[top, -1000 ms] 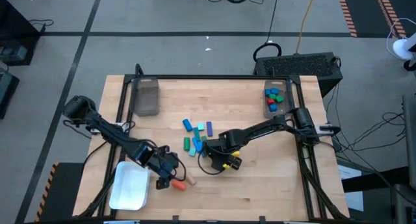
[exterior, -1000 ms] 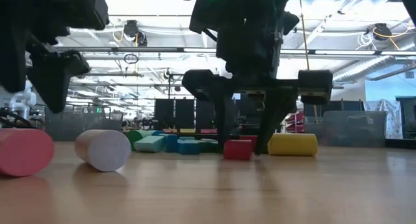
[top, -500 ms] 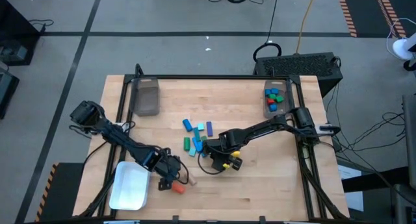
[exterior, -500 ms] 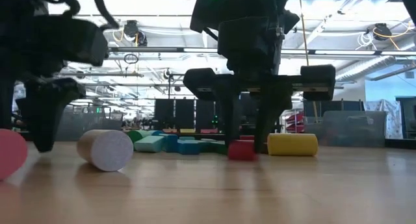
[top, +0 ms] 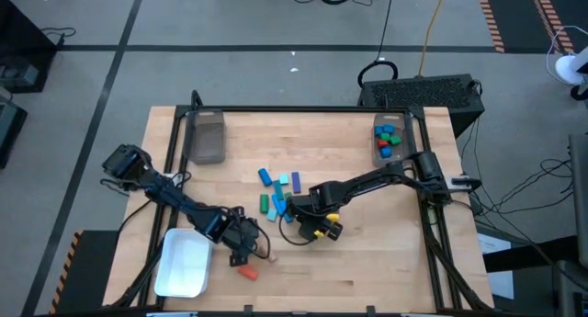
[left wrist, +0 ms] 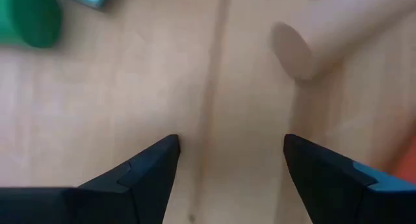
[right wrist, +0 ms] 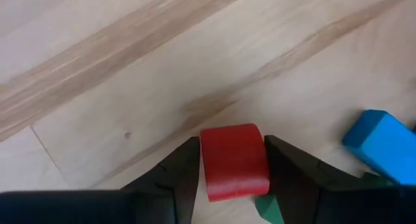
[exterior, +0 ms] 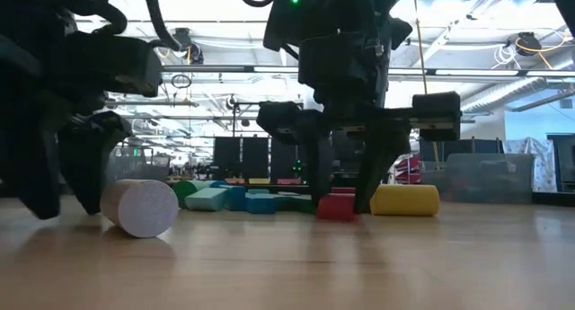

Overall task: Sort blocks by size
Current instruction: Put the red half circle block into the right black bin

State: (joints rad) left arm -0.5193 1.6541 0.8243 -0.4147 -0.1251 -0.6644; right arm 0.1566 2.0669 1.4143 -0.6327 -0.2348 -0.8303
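The wooden table (top: pixel 367 262) carries the same spread as a second ago: a white tray (top: pixel 183 263) at its near left corner, a grey bin (top: pixel 207 137) at the far left, and a clear bin (top: pixel 389 140) of sorted blocks at the far right. The left arm has come down lower over the table, and its hand (top: pixel 246 246) now hangs beside the tan cylinder (exterior: pixel 140 208) with its fingers spread wide and nothing between them. The pink cylinder that lay at the low view's left edge has gone from that view; from above, a red-orange block (top: pixel 247 272) lies alone just nearer than the left hand. The right hand (top: pixel 313 227) has barely moved: it stands low by the yellow cylinder (exterior: pixel 404 199), its fingers touching both sides of a small red block (right wrist: pixel 234 161) resting on the table. The loose pile of blue and green blocks (top: pixel 277 194) lies unchanged at the middle.
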